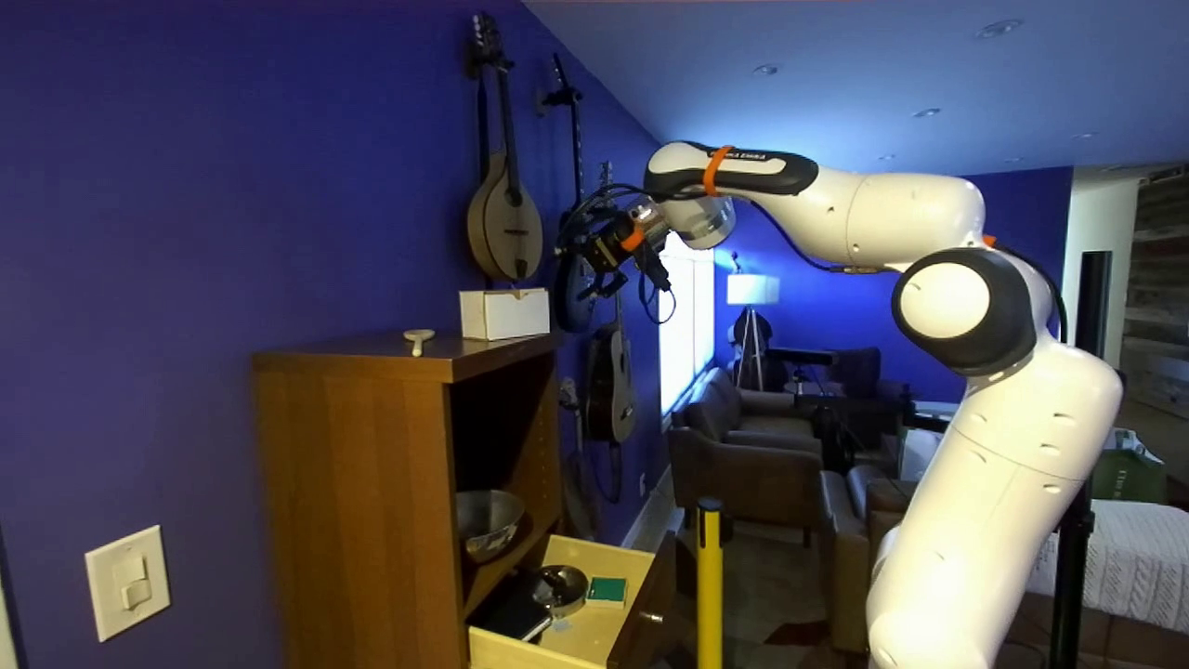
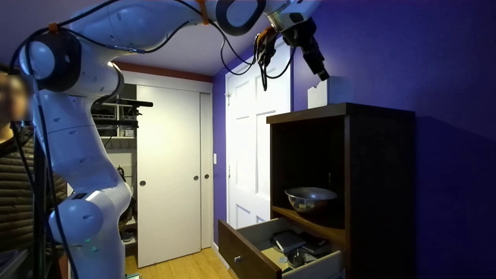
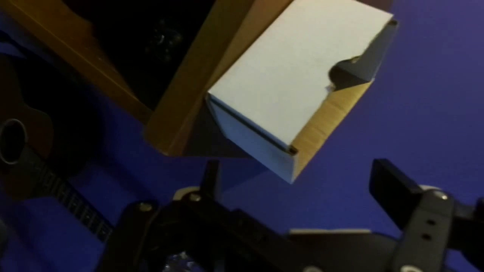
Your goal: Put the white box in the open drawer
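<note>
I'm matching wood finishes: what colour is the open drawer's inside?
Pale yellow, like light wood; the inside of the open drawer shows best in an exterior view.

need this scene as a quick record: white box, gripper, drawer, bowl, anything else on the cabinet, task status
white box: on top of the cabinet, open at the top, notch in its front edge
gripper: open, near the white box but apart from it, holding nothing
drawer: pulled out; inside, a green-topped box and a shiny round item, among others
bowl: metal, on the shelf above the drawer
also on cabinet: small pale object
task status: white box not yet in drawer
</note>
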`<state>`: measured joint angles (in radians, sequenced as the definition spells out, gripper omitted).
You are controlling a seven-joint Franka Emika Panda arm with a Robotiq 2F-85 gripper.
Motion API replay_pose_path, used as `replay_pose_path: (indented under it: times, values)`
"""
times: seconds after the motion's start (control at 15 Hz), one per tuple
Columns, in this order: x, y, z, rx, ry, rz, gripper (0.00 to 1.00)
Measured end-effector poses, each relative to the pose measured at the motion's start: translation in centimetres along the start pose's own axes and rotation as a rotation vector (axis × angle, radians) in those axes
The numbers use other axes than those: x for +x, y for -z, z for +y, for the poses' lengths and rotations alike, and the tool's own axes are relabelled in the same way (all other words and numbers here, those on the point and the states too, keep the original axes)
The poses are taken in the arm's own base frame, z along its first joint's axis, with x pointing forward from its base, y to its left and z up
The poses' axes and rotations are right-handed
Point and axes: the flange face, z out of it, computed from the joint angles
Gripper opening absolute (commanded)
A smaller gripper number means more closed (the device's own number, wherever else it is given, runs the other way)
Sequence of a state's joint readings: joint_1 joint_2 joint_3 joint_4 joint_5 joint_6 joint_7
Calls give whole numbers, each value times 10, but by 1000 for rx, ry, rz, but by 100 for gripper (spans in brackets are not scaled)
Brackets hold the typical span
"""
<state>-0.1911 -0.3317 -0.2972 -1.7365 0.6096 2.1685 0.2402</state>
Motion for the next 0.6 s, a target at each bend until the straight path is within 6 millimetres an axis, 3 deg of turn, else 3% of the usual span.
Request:
replay_pose_path:
  times: [0.27, 0.6]
  values:
    - [-21, -9, -25, -11, 223, -22, 100]
    - [-40, -49, -42, -96, 438, 124, 100]
